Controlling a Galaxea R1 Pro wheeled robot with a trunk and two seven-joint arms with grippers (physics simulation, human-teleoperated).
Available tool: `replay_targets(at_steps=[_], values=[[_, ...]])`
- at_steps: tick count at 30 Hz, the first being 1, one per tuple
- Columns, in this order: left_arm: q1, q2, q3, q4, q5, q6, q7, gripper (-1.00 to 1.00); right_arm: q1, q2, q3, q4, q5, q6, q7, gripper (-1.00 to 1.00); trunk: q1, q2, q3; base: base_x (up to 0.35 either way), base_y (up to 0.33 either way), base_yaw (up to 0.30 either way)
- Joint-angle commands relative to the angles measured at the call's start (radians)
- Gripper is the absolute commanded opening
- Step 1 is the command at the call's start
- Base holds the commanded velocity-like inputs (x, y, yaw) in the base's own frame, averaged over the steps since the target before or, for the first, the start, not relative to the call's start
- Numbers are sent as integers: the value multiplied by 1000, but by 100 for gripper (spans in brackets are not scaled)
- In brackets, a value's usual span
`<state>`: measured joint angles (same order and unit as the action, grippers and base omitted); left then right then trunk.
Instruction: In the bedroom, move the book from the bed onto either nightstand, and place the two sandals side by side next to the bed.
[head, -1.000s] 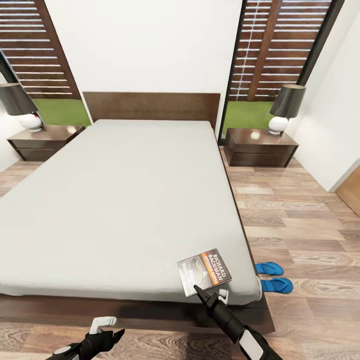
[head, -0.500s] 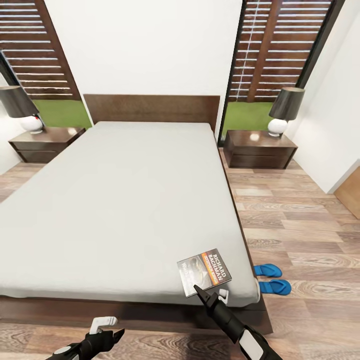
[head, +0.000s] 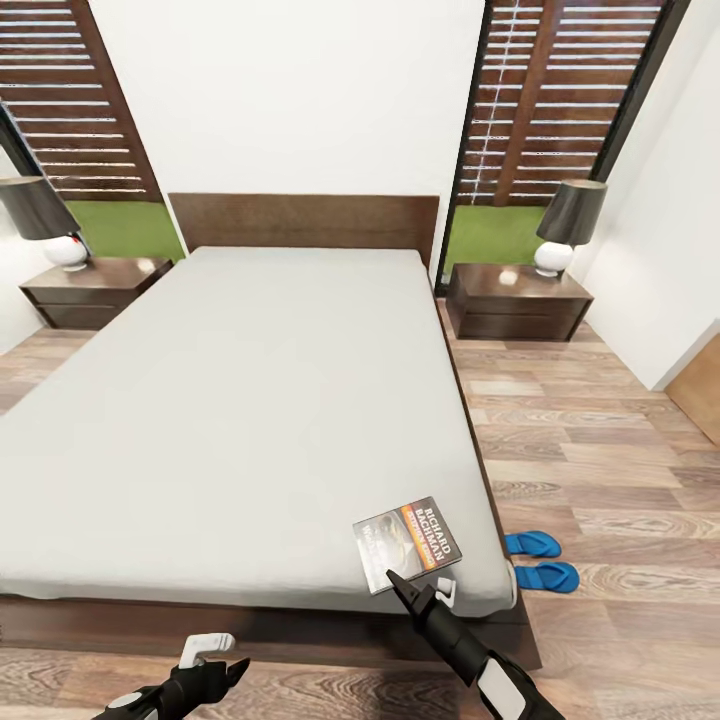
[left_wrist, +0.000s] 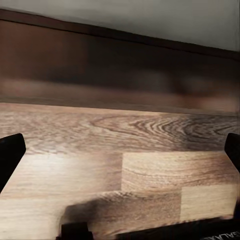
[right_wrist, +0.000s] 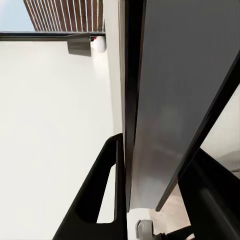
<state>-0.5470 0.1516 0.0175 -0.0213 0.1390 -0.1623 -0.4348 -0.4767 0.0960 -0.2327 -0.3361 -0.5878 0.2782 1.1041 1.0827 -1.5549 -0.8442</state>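
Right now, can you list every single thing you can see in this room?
bed: one, pale grey mattress, dark brown frame, middle of the room.
book: one, dark with an orange band, held in the right pincer above the bed's near right corner.
sandals: two, bright blue, side by side on the floor beside the bed's right side.
nightstands: two, dark brown, one at each side of the headboard.
lamps: two, dark shade and white base, one on each nightstand.
floor: brown wood planks.
left pincer: black, low over the floor, open.
right pincer: black, at the book's near edge.
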Motion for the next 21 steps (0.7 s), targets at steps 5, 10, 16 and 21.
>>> replay_targets(at_steps=[5,10,16,21], values=[[-1,0,1,1,6,0,-7,100,0,-83,8,-1,31,13,4,-100,-19,35,15,0,0,0],[-1,0,1,1,5,0,-7,100,1,-287,19,7,178,13,39,-100,-39,70,31,0,0,0],[-1,7,2,1,7,-1,-7,100,1,-436,21,147,278,3,236,-100,-62,112,50,0,0,0],[-1,0,0,1,5,-2,-7,100,1,-444,21,192,319,-7,253,-100,-81,147,65,0,0,0]])
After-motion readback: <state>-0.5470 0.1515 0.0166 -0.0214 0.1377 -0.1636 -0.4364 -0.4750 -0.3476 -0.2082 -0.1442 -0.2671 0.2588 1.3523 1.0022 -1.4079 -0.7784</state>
